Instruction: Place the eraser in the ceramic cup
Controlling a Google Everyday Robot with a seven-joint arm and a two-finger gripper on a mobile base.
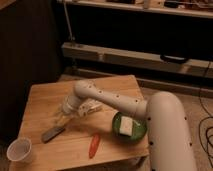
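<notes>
Camera view: looking down on a small wooden table [45,100].
Eraser [52,133]: dark flat block lying on the wood, near the front left.
Ceramic cup [19,149]: white, upright at the front left corner, apart from the eraser.
Gripper [61,118]: just above the eraser; its jaws stand open.
Orange-red thing [94,145]: right of the eraser.
Green bowl [141,133]: further right, holding something pale.
</notes>
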